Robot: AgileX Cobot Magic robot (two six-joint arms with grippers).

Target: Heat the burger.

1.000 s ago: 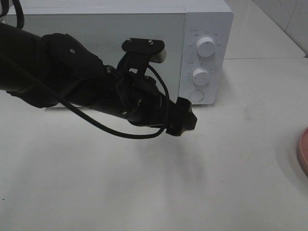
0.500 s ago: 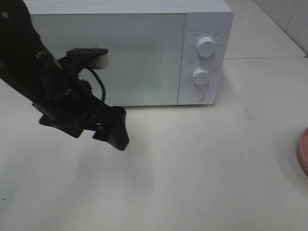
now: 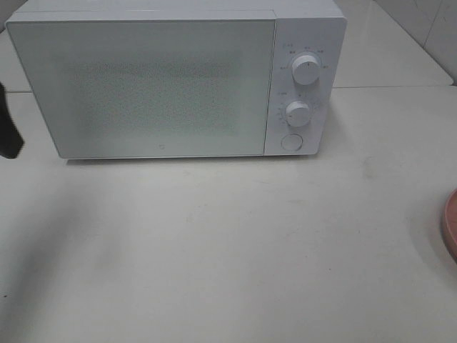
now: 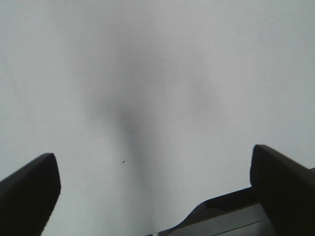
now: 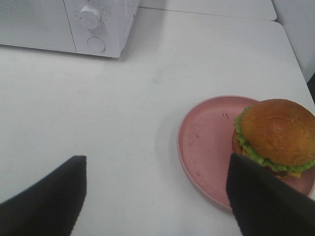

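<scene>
The burger (image 5: 275, 135), with a glossy brown bun and green lettuce frill, sits on a pink plate (image 5: 206, 142) in the right wrist view. Only the plate's rim (image 3: 450, 225) shows at the right edge of the exterior view. The white microwave (image 3: 178, 78) stands at the back with its door shut. My right gripper (image 5: 157, 206) is open and empty, hovering above the table short of the plate. My left gripper (image 4: 152, 187) is open and empty over bare table; a dark bit of its arm (image 3: 8, 132) shows at the left edge of the exterior view.
The microwave has two knobs (image 3: 305, 69) and a round button (image 3: 290, 142) on its right panel; they also show in the right wrist view (image 5: 91, 17). The white table (image 3: 235, 243) spreads in front of it.
The left arm has swung away from the microwave's button, leftward across the front of the door, and is now almost out of the exterior view. The microwave door stays shut.
</scene>
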